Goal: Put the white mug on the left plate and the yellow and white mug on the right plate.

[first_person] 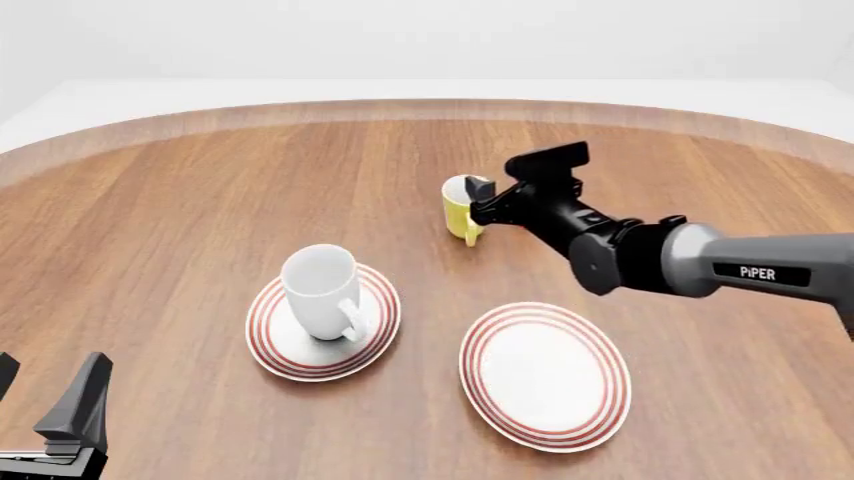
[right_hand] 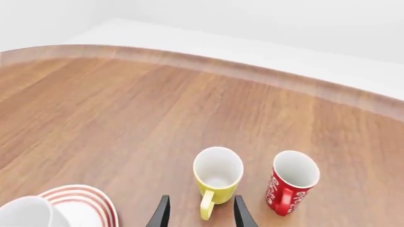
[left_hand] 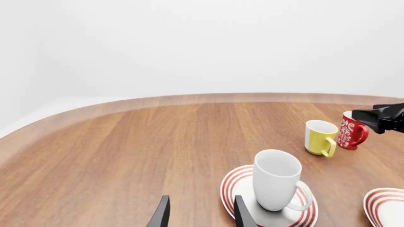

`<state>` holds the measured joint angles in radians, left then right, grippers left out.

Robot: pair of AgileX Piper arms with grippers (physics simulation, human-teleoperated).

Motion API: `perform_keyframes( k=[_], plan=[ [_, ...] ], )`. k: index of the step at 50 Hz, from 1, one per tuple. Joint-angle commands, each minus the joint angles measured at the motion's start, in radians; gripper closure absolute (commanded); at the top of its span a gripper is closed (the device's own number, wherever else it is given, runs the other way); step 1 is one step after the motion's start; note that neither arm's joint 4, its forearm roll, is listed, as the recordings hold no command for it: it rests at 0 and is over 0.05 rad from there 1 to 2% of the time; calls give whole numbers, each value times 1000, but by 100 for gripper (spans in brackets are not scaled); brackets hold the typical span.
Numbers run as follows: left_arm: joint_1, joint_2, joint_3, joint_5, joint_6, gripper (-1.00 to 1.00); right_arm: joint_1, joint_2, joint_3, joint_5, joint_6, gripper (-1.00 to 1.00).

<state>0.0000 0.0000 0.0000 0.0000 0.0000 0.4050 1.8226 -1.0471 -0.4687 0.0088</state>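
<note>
White mug: upright on left plate.
Yellow and white mug: tabletop, twelve o'clock of empty right plate.
Right tool: spread, straddling its handle.
Left tool: spread, empty.

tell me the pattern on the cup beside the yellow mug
Red cup with white ornamental print, clearest in the left wrist view.

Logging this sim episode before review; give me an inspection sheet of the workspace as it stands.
Surface: wooden table, rounded far edge.
Job's things: white mug upright on left plate; yellow and white mug upright on table; right plate bare.
Clutter: red patterned cup beside the yellow mug.
Grippers: left gripper open, low near edge; right gripper open, straddling the yellow mug's handle.
Cables: nothing seen.
Surroundings: plain white.
</note>
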Motion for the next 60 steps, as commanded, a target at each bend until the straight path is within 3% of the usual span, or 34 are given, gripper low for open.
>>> perform_keyframes(
  k=[1, 60],
  plan=[
    [0, 0, 0, 0, 0, -100, 4, 39, -26, 2, -7, -100],
    [0, 7, -4, -2, 0, -100, 3, 112, -94, 24, 9, -100]
  ],
)
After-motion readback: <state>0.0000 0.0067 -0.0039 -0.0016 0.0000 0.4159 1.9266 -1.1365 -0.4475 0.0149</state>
